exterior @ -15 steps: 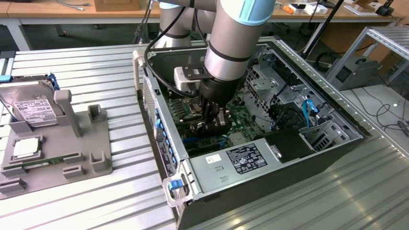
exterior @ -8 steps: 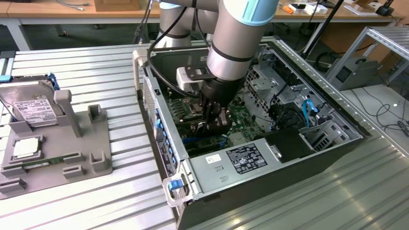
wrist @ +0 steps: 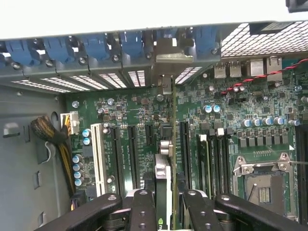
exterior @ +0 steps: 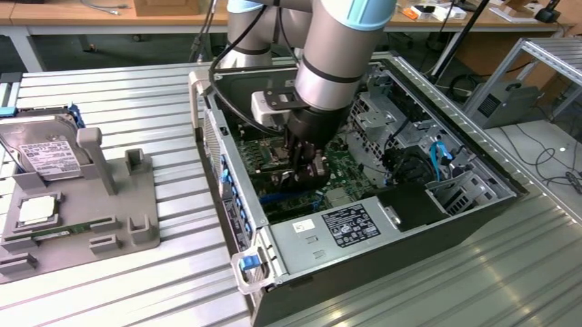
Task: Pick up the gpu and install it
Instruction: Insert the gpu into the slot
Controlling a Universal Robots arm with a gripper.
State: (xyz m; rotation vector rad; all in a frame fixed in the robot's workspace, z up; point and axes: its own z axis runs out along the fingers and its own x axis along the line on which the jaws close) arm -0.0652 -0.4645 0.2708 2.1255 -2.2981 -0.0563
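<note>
Pincer (wrist: 165, 202) clenched on gpu (wrist: 163, 168) | inside open computer case (exterior: 364, 266), over motherboard (wrist: 231, 115) slots

Silver-grey tubular arm (exterior: 332, 54) with pale blue joint caps, black cable, and black claw (exterior: 303, 174).

A robotics lab or workshop: an open computer case (exterior: 364, 225) on a ribbed metal bench (exterior: 136, 286), with wooden worktables (exterior: 109, 17) and cables behind.

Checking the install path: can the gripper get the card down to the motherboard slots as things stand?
Probably yes. The gripper holds the gpu edge-on, low inside the open computer case, above the motherboard slots. Nothing visible blocks the way beneath the card.
</note>
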